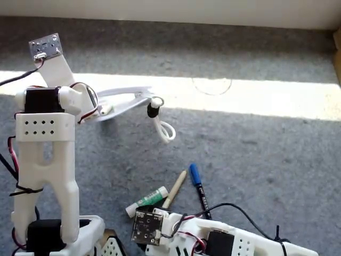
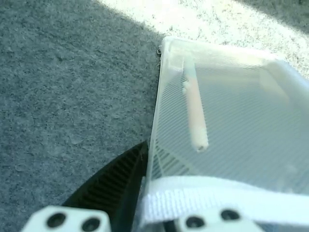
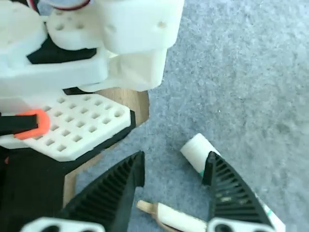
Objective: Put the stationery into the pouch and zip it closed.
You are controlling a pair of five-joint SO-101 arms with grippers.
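Observation:
My left gripper [image 1: 104, 110] is shut on the edge of the translucent pouch [image 1: 126, 99], which it holds just above the grey carpet. Its black zip pull [image 1: 153, 110] and white cord loop [image 1: 165, 130] hang off the end. In the left wrist view the pouch [image 2: 231, 121] sits between the jaws of my gripper [image 2: 153, 166], and a pale stick [image 2: 195, 111] shows through its wall. A glue stick [image 1: 147, 201], a wooden pencil [image 1: 175, 189] and a blue pen [image 1: 198, 186] lie near the front. My right gripper [image 3: 174, 162] hangs open above the glue stick's white cap [image 3: 197, 150] and the pencil [image 3: 169, 218].
The left arm's white base [image 3: 87, 125] stands close beside my right gripper. A bright sunlit band [image 1: 256, 98] crosses the carpet behind the pouch. A black cable [image 1: 234, 209] loops over the right arm near the pen.

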